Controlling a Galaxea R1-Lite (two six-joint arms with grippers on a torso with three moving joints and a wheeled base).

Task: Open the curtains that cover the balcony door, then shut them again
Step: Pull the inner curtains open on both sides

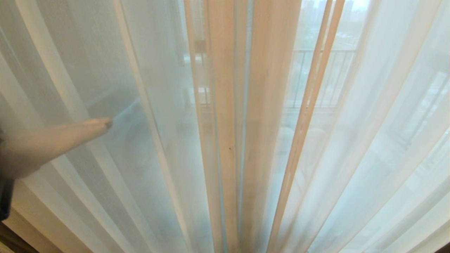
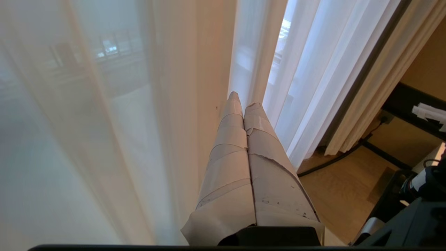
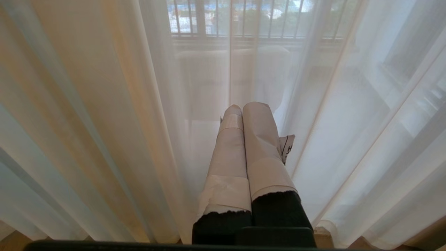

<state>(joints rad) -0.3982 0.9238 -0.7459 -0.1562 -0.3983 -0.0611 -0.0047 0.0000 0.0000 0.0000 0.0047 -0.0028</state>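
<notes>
Daylit balcony railing (image 1: 323, 77) shows through drawn sheer white curtains (image 1: 369, 140); left hand (image 1: 107, 123), fingers pressed together, holds nothing.

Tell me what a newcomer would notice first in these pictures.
The sheer white curtains fill the head view, hanging shut, with a bunch of warm beige folds running down the middle. The left gripper, wrapped in pale tape and shut, pokes in from the left edge toward the fabric. Through the sheers, a balcony railing shows faintly at upper right.
</notes>
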